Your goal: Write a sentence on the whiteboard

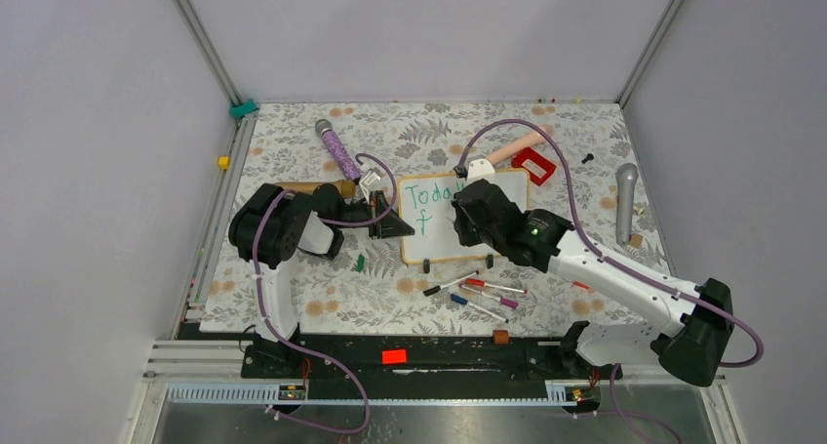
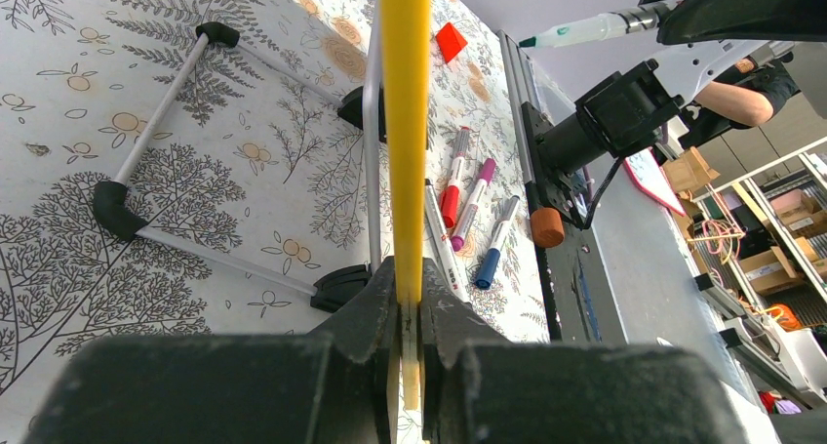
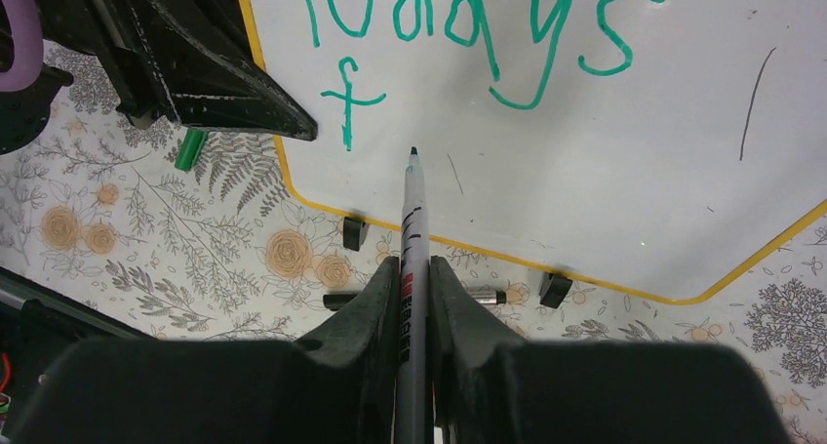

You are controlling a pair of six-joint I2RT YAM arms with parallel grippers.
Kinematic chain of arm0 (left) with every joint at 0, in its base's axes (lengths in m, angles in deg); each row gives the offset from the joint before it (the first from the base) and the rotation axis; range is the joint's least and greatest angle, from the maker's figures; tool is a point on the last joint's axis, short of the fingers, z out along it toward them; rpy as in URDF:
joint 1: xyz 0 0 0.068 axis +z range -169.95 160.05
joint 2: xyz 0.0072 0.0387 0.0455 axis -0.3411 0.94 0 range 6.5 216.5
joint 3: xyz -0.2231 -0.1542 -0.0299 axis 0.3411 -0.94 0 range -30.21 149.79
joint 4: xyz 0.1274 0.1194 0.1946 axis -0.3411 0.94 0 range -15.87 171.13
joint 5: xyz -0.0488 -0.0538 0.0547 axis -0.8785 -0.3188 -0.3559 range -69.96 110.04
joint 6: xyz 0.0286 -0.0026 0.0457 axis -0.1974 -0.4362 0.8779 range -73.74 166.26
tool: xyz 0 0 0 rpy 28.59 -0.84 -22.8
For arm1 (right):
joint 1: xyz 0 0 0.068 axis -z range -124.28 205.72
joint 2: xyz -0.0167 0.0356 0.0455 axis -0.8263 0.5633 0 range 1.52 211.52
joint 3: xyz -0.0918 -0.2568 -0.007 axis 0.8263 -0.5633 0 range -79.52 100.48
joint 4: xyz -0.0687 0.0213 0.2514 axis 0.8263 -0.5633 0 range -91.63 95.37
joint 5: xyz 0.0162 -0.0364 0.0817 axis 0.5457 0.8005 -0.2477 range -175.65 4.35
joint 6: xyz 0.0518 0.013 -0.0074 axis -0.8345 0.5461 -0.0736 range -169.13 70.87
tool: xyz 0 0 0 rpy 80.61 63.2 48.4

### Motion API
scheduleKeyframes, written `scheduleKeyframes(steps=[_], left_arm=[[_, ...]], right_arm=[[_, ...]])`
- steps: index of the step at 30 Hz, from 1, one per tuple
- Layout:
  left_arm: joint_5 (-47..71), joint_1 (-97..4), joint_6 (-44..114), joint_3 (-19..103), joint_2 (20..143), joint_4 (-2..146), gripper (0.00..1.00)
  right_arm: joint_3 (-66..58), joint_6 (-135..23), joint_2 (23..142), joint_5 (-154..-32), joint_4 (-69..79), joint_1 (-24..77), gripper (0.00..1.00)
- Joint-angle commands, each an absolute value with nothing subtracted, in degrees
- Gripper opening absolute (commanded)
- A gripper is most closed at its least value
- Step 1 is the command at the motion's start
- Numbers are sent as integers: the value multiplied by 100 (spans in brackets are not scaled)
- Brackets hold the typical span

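The whiteboard (image 1: 437,241) lies mid-table; its wooden frame looks yellow in the wrist views. The sentence (image 3: 468,20) reads "Todays" in green, with a lone "f" (image 3: 348,100) beneath it. My left gripper (image 1: 398,225) is shut on the board's left frame edge (image 2: 405,122), clamped between the jaws (image 2: 410,288). My right gripper (image 3: 414,266) is shut on a green marker (image 3: 413,220). The marker tip (image 3: 413,152) sits just right of the "f" at the board surface; I cannot tell if it touches. My right gripper (image 1: 470,220) covers the board's right part from above.
Several loose markers (image 1: 483,293) lie in front of the board, also in the left wrist view (image 2: 458,185). A green cap (image 1: 360,262), purple microphone (image 1: 338,151), grey microphone (image 1: 625,200), red object (image 1: 533,164) and orange cylinder (image 1: 501,337) lie around. The board's wire stand (image 2: 156,122) shows underneath.
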State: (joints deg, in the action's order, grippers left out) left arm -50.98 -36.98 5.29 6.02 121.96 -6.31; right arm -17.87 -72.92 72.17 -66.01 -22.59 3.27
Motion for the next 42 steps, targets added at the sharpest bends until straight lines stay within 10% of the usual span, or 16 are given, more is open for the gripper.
scheduleKeyframes(steps=[1,42], left_arm=[[-5426,-3734,661,576,11953,-1067,0],[-5370,-3779,728,566,11940,-1068,0]], right_arm=[[-1590,-7299,7195,-6631,-2240,335,0],[-1225,-7976,7678,-6768,-2422,234,0]])
